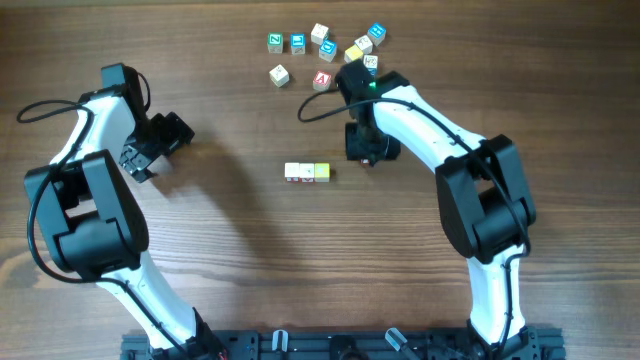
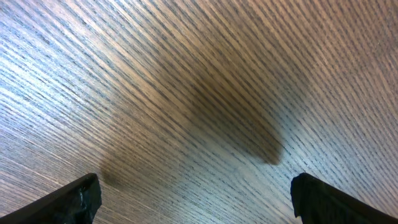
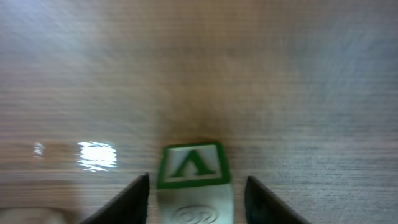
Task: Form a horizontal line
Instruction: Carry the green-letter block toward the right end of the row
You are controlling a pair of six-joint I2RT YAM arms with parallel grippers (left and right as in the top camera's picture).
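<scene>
Right gripper point(image 3: 198, 193): jaws partly apart with a green-lettered cube point(image 3: 193, 167) between the tips; a gap shows on each side, so whether it has any hold on the cube I cannot tell.
Left gripper point(image 2: 196, 196): spread wide over bare table point(image 2: 199, 93), holding nothing, parked off to the left, well apart from the blocks.
Row point(image 1: 307, 172): short line at mid-table, a yellow cube at its right end; looks like about three cubes touching, too small to count surely.
Gap: the right gripper sits near the row's right end, not touching it.
Step in hand: by my reading, setting down or releasing the next cube beside the row.
Next move: needs the cube nudged flush and level with the yellow end.
Loose cubes point(image 1: 325, 50): scattered at the far edge.
</scene>
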